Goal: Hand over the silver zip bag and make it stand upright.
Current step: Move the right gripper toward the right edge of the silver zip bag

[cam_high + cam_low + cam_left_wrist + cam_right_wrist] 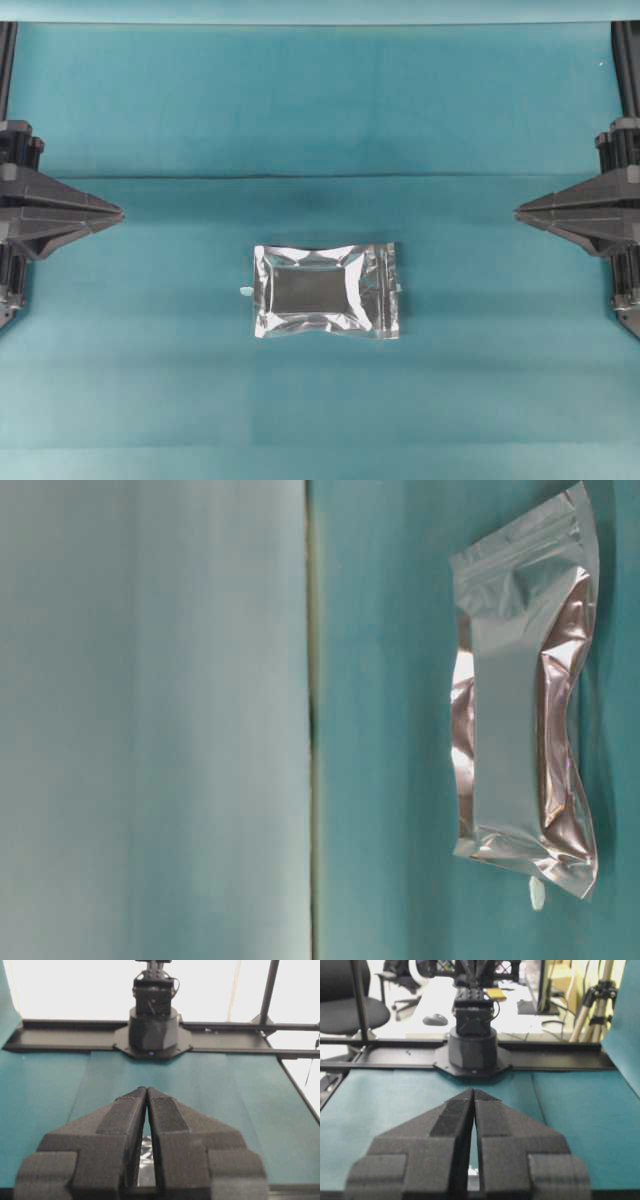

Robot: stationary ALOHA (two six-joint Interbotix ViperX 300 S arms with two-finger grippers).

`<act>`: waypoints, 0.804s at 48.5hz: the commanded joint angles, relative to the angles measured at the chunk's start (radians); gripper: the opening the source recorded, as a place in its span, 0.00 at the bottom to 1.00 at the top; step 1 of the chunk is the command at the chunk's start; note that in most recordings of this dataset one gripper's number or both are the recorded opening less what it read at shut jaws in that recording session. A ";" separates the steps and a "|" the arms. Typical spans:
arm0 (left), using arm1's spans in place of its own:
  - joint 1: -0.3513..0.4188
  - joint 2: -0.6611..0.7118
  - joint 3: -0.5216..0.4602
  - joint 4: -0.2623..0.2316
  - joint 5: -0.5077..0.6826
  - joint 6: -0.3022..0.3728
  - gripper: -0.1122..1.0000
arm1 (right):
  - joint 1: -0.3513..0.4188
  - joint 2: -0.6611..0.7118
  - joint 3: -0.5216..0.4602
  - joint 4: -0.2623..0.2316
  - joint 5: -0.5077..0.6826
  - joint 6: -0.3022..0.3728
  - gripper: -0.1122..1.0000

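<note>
Claws [120, 213] [518, 212] closed, teal cloth [320, 110], office chair [350, 995]

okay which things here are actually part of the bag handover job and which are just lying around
Part of the job:
- silver zip bag, lying flat on the teal cloth
- left gripper, shut and empty
- right gripper, shut and empty

Just lying about:
- small pale scrap beside the bag's left edge in the overhead view
</note>
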 commanded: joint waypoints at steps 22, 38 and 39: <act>-0.006 0.199 -0.123 0.014 0.038 0.005 0.06 | -0.014 0.176 -0.084 0.160 0.199 0.282 0.12; -0.018 0.245 -0.143 0.012 0.038 0.000 0.07 | -0.026 0.388 -0.137 0.235 0.230 0.686 0.15; -0.018 0.245 -0.143 0.014 0.038 0.000 0.07 | -0.026 0.400 -0.138 0.235 0.232 0.707 0.16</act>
